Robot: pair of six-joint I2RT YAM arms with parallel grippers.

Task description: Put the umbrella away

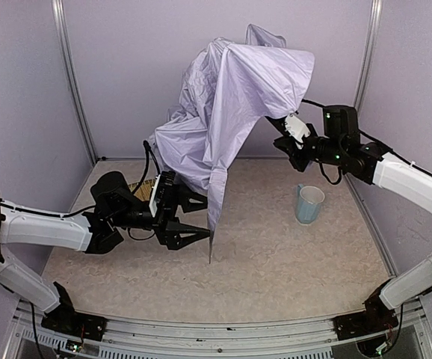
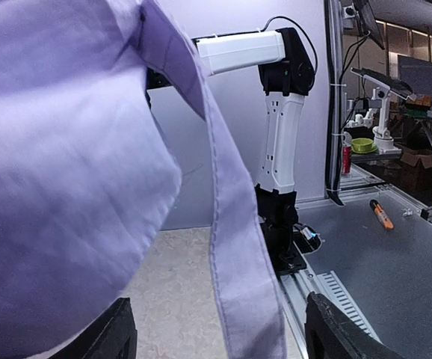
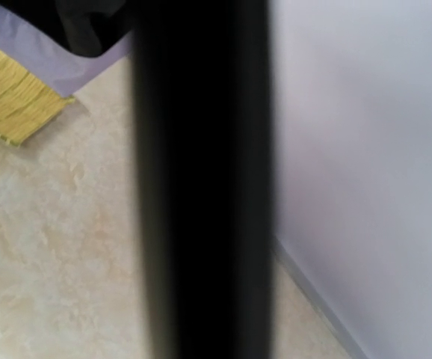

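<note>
— Pale lavender-grey fabric umbrella (image 1: pixel 238 90): location?
— Aloft over the worktop (image 1: pixel 276 262), limp, unfurled. Right jaws pinch its handle; left jaws spread round a hanging fold. Stowing hardly begun, I'd judge.

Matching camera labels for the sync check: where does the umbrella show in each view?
Top external: umbrella at upper centre, fabric draped, held aloft by the right claw.
Left wrist: umbrella fabric fills the left half, with a strip hanging down the middle.
Right wrist: only a lavender fabric edge at the top left.
Shared landmark: the beige tabletop.
</note>
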